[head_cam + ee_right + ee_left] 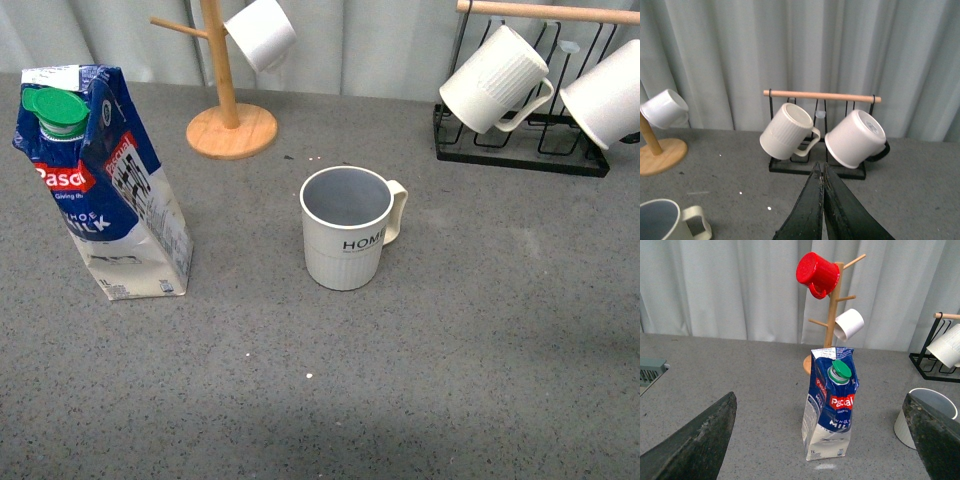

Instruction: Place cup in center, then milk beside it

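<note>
The cream-white ribbed cup [345, 235] with "HOME" lettering and a grey-blue inside stands upright on the dark grey speckled tabletop, about at its center [420, 380]. The milk [100, 190], a blue and white gable-top carton with a green cap, stands upright at the left, well apart from the cup. Neither gripper shows in the front view. In the left wrist view my left gripper [820, 402] is open, its fingers [695, 445] wide on either side of the milk [830, 410] and short of it. The cup [927, 412] peeks out beside one finger. My right gripper [821, 166] is shut on nothing, with the cup [662, 220] off to one side.
A wooden mug tree [230, 120] at the back carries a small white cup [260, 32] and a red mug [816, 274]. A black wire rack [520, 155] at the back right holds two white mugs [495, 80]. A grey object [650, 371] sits at the table's far left.
</note>
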You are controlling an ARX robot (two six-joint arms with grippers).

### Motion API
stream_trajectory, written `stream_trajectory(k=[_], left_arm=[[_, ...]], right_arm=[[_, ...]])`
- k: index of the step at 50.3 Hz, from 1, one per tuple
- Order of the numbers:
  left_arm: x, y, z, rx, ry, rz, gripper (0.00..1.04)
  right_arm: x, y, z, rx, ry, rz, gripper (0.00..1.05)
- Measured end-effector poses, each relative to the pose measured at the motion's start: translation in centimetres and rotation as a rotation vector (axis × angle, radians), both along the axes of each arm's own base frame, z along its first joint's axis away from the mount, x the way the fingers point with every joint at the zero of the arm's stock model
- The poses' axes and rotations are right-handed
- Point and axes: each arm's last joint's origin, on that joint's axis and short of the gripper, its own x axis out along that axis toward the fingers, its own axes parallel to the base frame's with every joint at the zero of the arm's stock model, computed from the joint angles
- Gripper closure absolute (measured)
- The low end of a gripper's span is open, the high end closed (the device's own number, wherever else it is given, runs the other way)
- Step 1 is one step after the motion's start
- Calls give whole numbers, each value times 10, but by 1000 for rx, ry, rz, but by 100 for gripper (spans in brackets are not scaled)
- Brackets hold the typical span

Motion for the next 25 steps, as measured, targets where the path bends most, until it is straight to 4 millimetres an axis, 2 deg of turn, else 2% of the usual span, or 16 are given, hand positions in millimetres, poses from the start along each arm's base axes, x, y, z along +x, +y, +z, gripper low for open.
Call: stream_trajectory(k=[4, 11, 25], left_arm=[[0, 0, 0, 0, 0, 0, 7], [0, 0, 0, 0, 0, 0, 7], [0, 0, 0, 0, 0, 0, 7]], right_arm=[[-13, -6, -8, -4, 29, -5, 104], [-31, -14, -6, -2, 21, -2, 104], [-49, -27, -6, 0, 20, -9, 104]])
